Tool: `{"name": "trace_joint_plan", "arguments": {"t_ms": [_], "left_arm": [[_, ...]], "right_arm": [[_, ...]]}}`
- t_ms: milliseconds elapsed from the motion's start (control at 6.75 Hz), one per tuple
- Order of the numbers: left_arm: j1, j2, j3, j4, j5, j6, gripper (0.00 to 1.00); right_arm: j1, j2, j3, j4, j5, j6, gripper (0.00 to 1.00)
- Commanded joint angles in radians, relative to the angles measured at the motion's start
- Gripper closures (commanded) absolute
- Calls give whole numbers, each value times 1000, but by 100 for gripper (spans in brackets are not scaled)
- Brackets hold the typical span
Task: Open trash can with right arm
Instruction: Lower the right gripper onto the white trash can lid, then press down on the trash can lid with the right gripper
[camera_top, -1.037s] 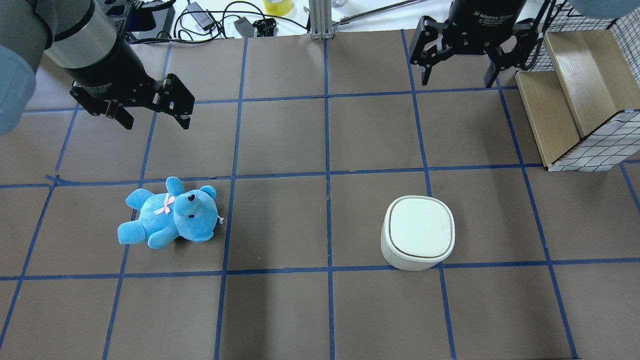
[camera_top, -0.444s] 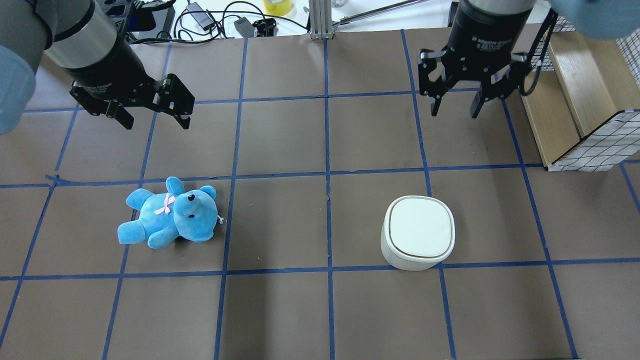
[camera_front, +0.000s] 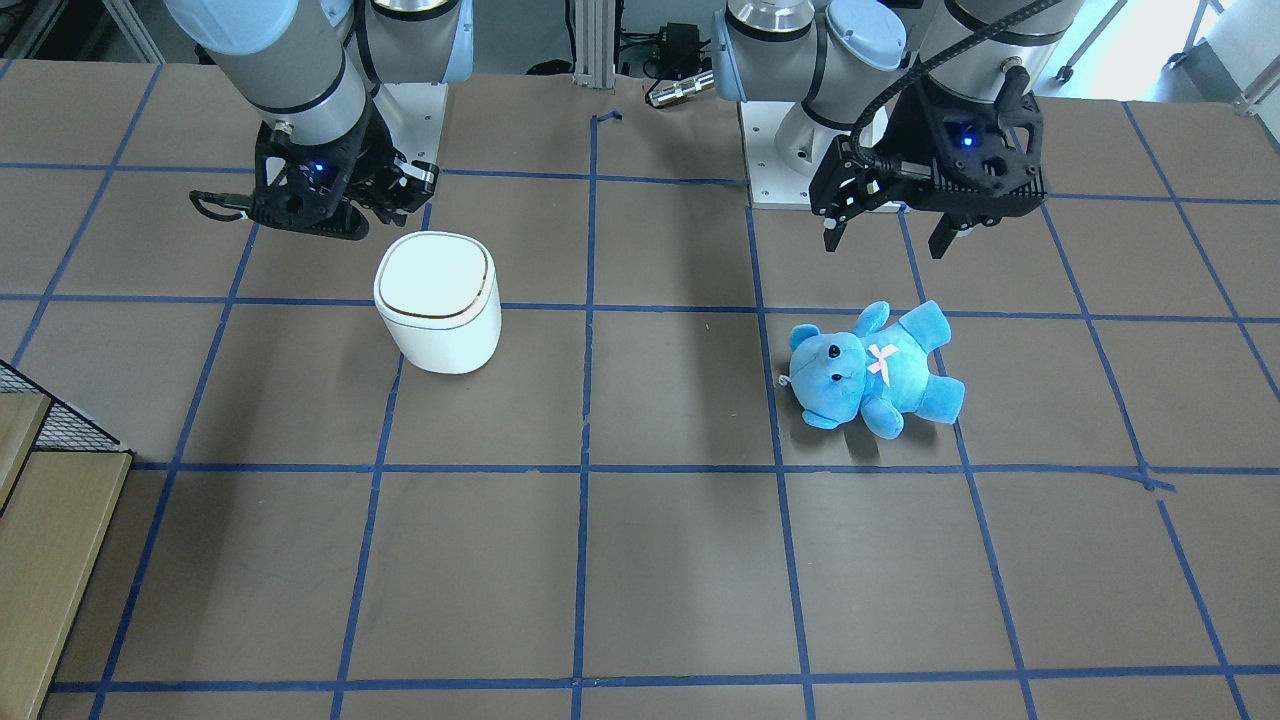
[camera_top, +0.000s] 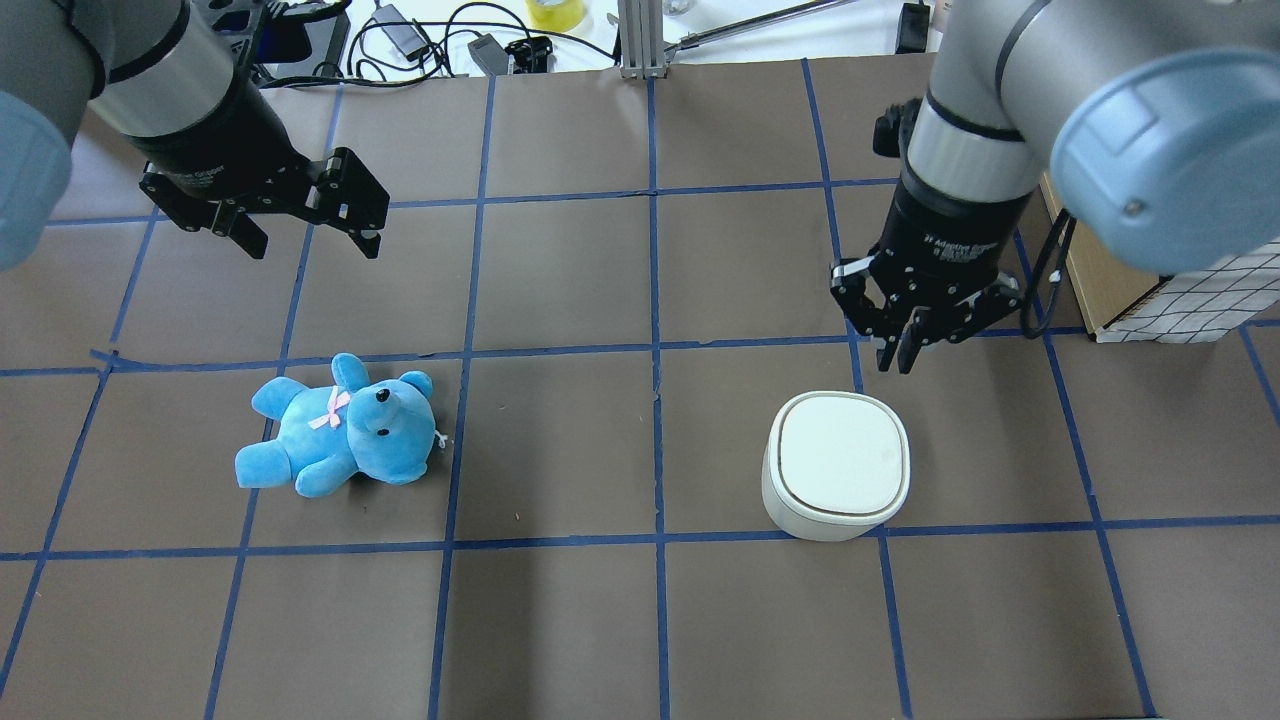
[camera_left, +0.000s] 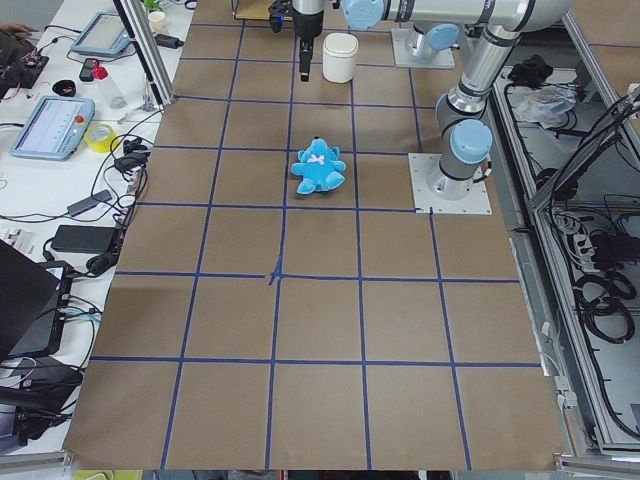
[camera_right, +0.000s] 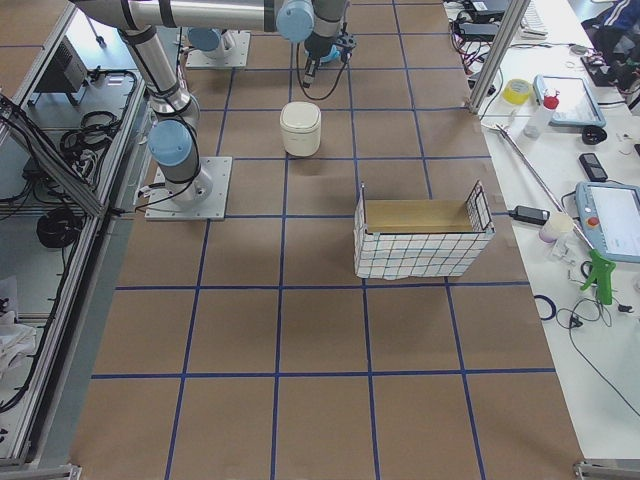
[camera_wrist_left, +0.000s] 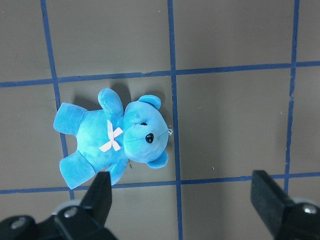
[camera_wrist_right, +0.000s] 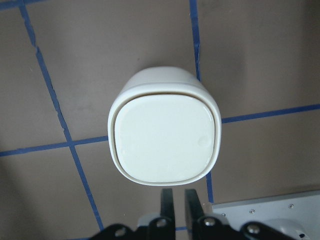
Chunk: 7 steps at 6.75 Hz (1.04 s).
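Observation:
The white trash can (camera_top: 838, 465) stands on the brown table with its flat lid down; it also shows in the front view (camera_front: 437, 290) and fills the right wrist view (camera_wrist_right: 165, 132). My right gripper (camera_top: 908, 360) hangs well above the can's rim, not touching it. Its fingers (camera_wrist_right: 167, 200) are drawn together and hold nothing. My left gripper (camera_top: 310, 238) is open and empty, hovering well off from the blue teddy bear (camera_top: 340, 430), which lies on its back (camera_wrist_left: 115, 137).
A wooden shelf unit with a wire-grid wall (camera_top: 1150, 200) stands at the table's right edge, close behind the right arm. Cables and small devices (camera_top: 430, 40) lie past the table's far edge. Blue tape lines grid the table.
My right gripper has moved from the far right of the table down toward the trash can, and its fingers have closed from wide open. The left arm, teddy and can have not moved.

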<state>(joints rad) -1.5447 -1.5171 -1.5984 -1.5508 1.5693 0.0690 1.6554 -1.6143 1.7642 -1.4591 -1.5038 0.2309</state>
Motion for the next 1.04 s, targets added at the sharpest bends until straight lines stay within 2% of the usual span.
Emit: {"name": "trace_joint_plan", "arguments": {"t_ms": [0,296,741,889], "left_arm": [[0,0,0,0,0,0,0],[0,0,0,0,0,0,0],[0,0,0,0,0,0,0],[0,0,0,0,0,0,0]], "right_arm": [[6,-4,169,-183,-10,24,92],[12,5,266,-368,-18,25,93],[15,27,275,-372,-19,11,89],[12,18,259,-363,-18,13,78]]}}
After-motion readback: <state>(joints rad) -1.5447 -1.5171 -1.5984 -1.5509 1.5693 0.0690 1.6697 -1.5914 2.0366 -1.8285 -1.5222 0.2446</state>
